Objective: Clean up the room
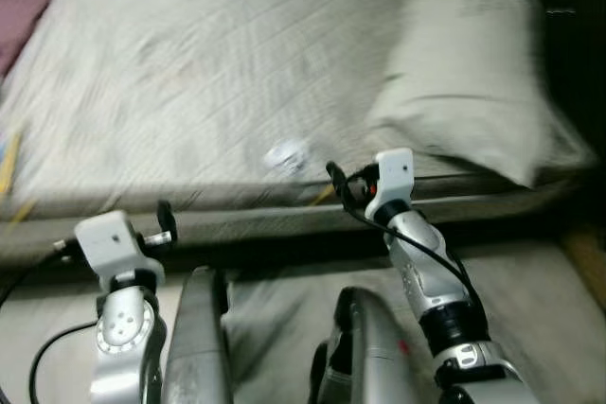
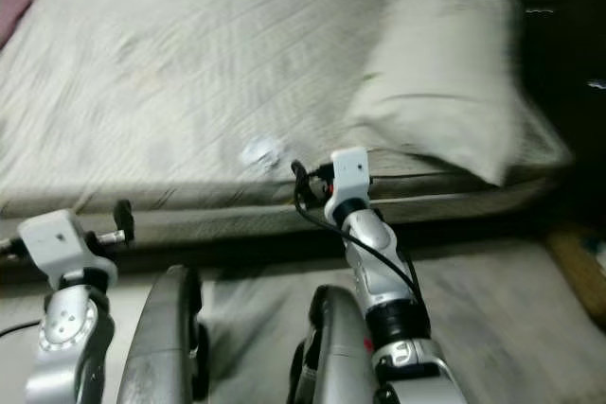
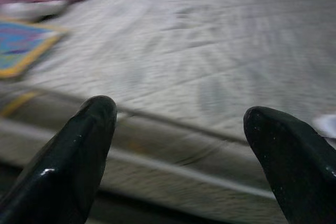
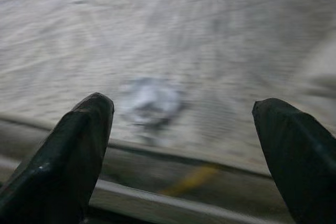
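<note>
A small whitish crumpled scrap (image 4: 151, 100), likely paper or wrapper though blurred, is seen lying on the bare mattress (image 1: 208, 73) near its front edge, just ahead of the right gripper (image 4: 184, 150) and slightly toward its left finger. It is judged to be very light, soft and easily crushed, unlikely to slip but liable to be pushed along the quilted fabric; a pinch across its bunched middle, pressed lightly into the mattress, is thought best. The right gripper is held with its fingers spread wide and nothing between them, the forearm raised from below and aimed over the mattress edge. The left gripper (image 3: 181, 153) is likewise spread and empty, levelled at the mattress side well apart from the scrap. A pale pillow (image 1: 469, 73) is seen beyond the right gripper, farther along the mattress and to its right.
</note>
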Controlling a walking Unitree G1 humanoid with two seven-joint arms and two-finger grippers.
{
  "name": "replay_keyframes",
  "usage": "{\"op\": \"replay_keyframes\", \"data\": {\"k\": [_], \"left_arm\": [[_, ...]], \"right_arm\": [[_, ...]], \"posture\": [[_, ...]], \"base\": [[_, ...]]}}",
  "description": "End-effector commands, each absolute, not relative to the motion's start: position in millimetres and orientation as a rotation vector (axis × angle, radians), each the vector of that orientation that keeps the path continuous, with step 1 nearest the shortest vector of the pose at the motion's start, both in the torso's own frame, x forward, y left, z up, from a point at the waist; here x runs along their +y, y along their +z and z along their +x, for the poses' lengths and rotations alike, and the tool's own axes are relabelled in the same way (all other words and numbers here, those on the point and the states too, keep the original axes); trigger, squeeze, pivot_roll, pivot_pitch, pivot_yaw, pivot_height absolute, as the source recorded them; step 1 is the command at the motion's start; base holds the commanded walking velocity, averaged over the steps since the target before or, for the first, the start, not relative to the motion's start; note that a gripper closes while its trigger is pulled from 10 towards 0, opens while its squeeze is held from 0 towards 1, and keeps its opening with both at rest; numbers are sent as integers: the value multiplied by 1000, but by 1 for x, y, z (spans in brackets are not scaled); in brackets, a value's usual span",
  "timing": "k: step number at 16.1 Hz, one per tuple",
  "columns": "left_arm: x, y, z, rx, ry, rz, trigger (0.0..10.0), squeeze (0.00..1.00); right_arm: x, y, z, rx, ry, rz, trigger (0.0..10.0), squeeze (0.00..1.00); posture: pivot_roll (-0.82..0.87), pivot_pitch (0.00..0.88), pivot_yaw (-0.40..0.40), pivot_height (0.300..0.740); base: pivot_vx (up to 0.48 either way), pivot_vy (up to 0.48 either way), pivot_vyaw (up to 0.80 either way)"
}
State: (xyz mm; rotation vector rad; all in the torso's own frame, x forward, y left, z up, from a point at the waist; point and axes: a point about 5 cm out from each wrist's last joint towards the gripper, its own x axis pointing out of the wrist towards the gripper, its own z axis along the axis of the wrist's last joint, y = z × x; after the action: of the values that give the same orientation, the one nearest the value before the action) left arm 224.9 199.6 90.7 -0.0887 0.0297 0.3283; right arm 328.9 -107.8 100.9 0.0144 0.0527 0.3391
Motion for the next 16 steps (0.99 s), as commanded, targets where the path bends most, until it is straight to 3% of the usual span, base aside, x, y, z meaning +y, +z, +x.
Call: {"op": "replay_keyframes", "data": {"k": [1,8,11,14,16], "left_arm": [[200,88,221,48,324,-93,10000,0],[197,90,222,37,282,-103,10000,0],[197,90,222,37,273,-105,10000,0],[197,91,223,37,268,-108,10000,0],[196,91,223,36,265,-110,10000,0]], "right_arm": [[-103,103,328,40,362,10,10000,0],[-103,102,328,43,358,24,10000,0],[-102,103,327,30,373,24,10000,0],[-102,104,327,31,375,24,10000,0],[-102,104,328,36,367,30,10000,0]], "posture": [[-24,188,-82,592],[-25,203,-79,592],[-26,206,-78,592],[-27,209,-77,592],[-27,210,-78,592]], "base": [[0,0,575],[0,0,0],[259,0,0],[280,0,746],[296,0,0]]}}
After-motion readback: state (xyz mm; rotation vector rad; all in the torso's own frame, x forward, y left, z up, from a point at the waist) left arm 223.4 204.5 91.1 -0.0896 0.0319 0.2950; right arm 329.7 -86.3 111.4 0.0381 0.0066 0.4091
